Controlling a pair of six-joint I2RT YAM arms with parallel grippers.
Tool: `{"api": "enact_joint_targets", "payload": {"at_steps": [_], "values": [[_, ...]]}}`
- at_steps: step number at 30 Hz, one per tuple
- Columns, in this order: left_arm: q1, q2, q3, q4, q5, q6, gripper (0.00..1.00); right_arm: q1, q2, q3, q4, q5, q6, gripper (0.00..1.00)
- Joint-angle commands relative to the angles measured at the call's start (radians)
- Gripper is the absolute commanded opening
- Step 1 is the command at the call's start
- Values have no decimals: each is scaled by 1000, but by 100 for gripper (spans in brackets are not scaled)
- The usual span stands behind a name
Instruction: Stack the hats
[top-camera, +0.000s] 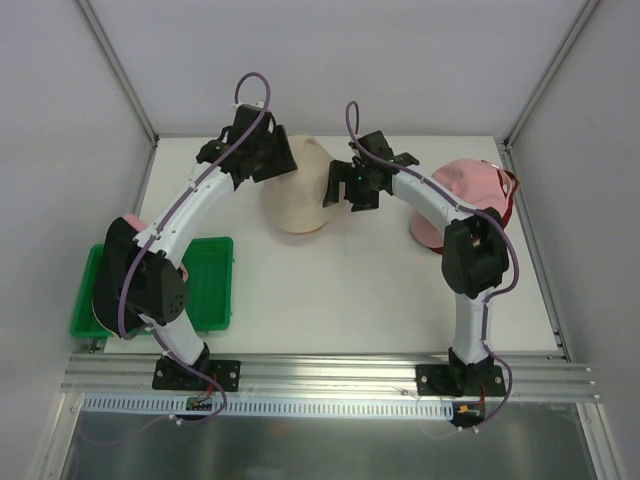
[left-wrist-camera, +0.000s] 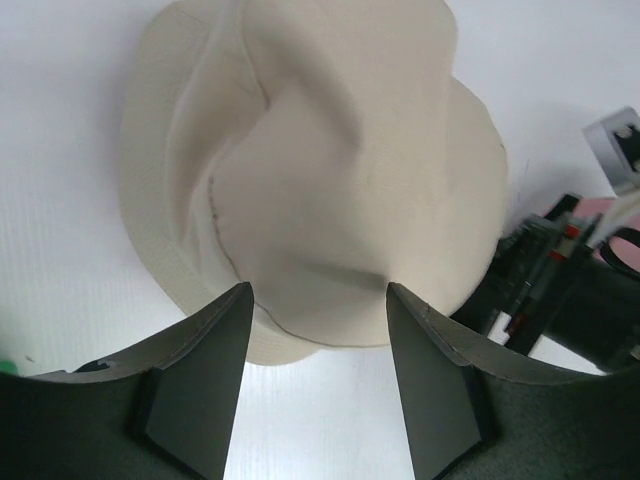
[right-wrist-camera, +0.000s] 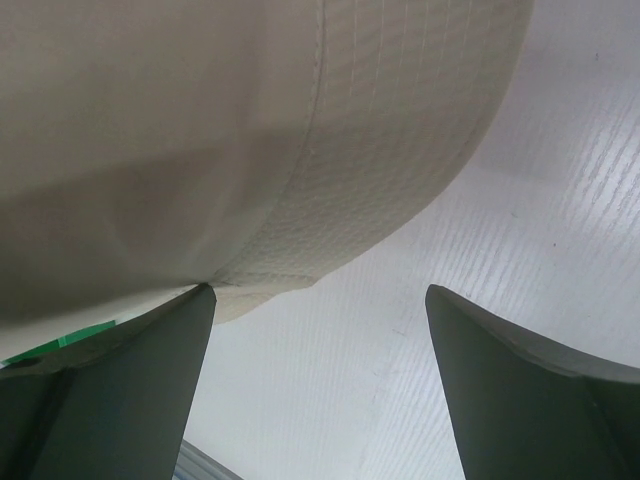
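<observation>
Fingers (left-wrist-camera: 200, 380) of left gripper (left-wrist-camera: 318, 290) spread apart, tips above crown of beige hat (left-wrist-camera: 320, 170), top middle of table. Right gripper (right-wrist-camera: 320, 290) wide open too, one finger maybe touching hat brim. Pink cap (top-camera: 465, 185) far right.

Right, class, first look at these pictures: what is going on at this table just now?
A beige bucket hat lies in the middle of the table. The left pincer hangs open over its crown, and the right pincer is open at its brim. Neither has gripped it yet. A pink cap lies off to the right, and a green tray sits at the left.
</observation>
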Motion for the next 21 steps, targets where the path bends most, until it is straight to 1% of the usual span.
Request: {"api": "enact_joint_targets", "payload": {"at_steps": [1,5,12,17,21], "values": [[-39,15,47,-20,48,38,56,10,-7,-8,23,-7,10,91],[-61,25,39,-20,48,42,56,9,-36,-28,24,5,3,92],[-64,8,-40,-20,22,39,55,4,-118,-80,24,30,15,92],[-69,5,-82,-20,24,36,54,6,-119,-88,23,26,20,91],[-79,-5,-85,-19,13,42,55,6,-107,-88,20,30,20,92]]}}
